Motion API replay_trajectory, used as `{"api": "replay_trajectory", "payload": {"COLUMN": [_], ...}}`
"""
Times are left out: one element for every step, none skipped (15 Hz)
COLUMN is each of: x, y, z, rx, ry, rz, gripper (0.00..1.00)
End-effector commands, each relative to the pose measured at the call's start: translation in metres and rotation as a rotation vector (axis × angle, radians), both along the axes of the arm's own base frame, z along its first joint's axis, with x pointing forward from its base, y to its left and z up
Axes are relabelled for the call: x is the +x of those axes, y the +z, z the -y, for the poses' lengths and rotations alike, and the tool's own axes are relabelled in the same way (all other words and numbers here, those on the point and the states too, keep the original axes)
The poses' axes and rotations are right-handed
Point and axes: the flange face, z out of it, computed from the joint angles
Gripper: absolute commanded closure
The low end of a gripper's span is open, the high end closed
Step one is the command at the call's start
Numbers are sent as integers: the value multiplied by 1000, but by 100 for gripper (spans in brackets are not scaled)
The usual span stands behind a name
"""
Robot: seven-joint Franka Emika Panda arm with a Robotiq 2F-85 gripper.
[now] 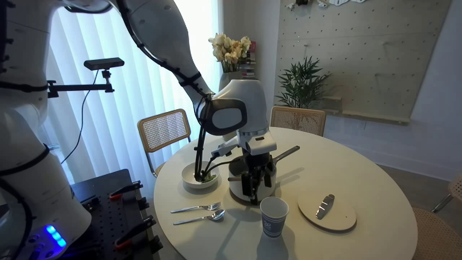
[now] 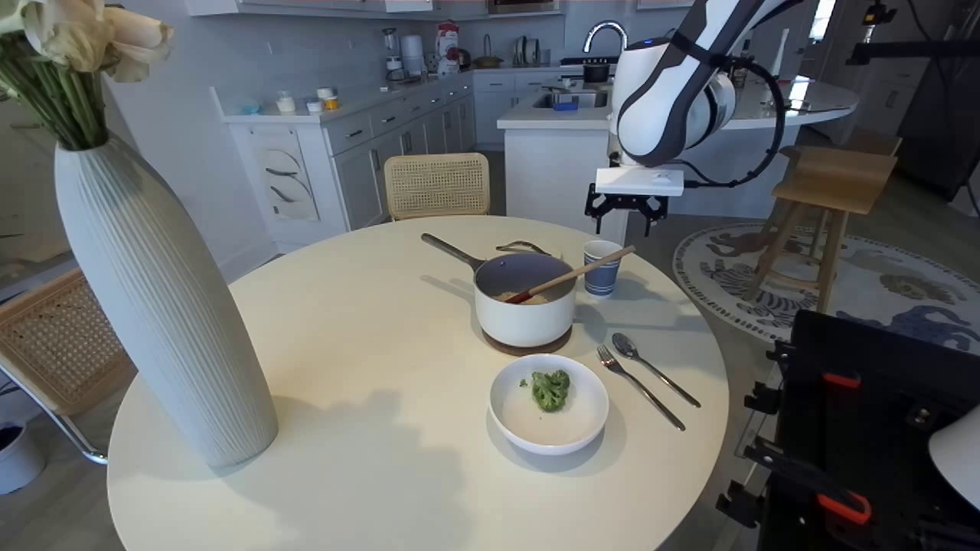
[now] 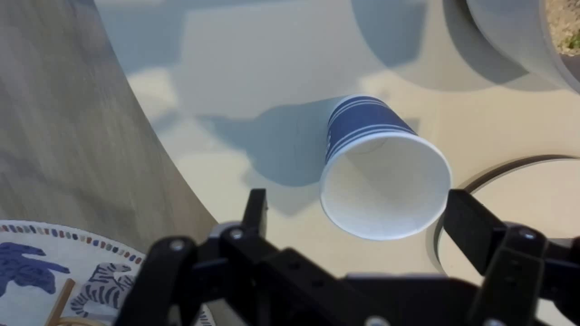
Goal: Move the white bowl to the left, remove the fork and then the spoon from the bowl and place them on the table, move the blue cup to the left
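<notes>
White kitchen cabinets (image 2: 394, 136) stand at twelve o'clock in an exterior view, beyond the round white table (image 2: 344, 344). With the saucepan (image 2: 522, 325) as the dial's hub, its handle reaches out to ten. Between five and six, just beside it, sits the white bowl (image 2: 545, 428), broccoli (image 2: 550, 390) inside; from the bowl, bare tabletop stretches toward nine as far as the ribbed vase (image 2: 164, 306). At four the fork (image 2: 643, 391) and spoon (image 2: 658, 373) lie apart on the table, handles aimed at the rim, the spoon nearer the edge. Upright at two, the blue-banded paper cup (image 2: 602, 277) stands near the table's edge. From the cup in the wrist view, that edge passes at nine, open surface between; a flat pale disc (image 3: 534, 194) lies near, between three and four. Above the table hangs the end effector (image 2: 623, 229), its fingers (image 3: 256, 210) spread apart. The finger at three o'clock does not touch the cup's rim.
</notes>
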Motion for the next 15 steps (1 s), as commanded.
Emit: {"api": "replay_trajectory", "payload": {"x": [5,5,4,3,2,0,-1,-2,-3,-4,-4,-5,-5,-5,-5], "y": [-10,-13,-16,-19,-23,-26,-28,-30,-32,-35,-38,-41,-43,-44,-46], "z": [11,13,16,18,21,23,26,28,29,30,31,32,32,32,32], "rx": [11,15,18,21,21,22,25,30,36,41,42,43,43,41,42], "ry": [-73,-87,-97,-105,-114,-122,-130,-140,-151,-158,-161,-167,-170,-171,-171], "rz": [-1,-4,-6,-10,-13,-16,-16,-11,-7,-6,-5,-5,-3,-4,-5], "gripper": [0,0,0,0,0,0,0,0,0,0,0,0,0,0,0]}}
